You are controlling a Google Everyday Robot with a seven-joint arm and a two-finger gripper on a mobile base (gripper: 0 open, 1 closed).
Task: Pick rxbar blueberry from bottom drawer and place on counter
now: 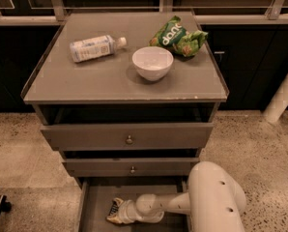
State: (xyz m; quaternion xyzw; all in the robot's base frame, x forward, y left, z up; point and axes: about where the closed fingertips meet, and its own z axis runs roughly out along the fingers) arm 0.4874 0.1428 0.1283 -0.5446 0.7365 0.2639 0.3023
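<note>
The bottom drawer [93, 202] is pulled out at the foot of the grey cabinet. My white arm reaches down into it from the right. The gripper [115, 212] sits low over the drawer floor, near its left side. A small dark thing with pale marks [114, 208] shows right at the gripper's tip. It looks like the rxbar blueberry, and most of it is hidden by the gripper. The counter [100, 81] is the flat grey top of the cabinet, well above the gripper.
On the counter lie a white bottle [94, 48] at the back left, a white bowl [152, 62] in the middle and a green snack bag [178, 36] at the back right. The two upper knobbed drawers [128, 137] overhang the bottom one. The arm's bulky white elbow [214, 197] fills the lower right.
</note>
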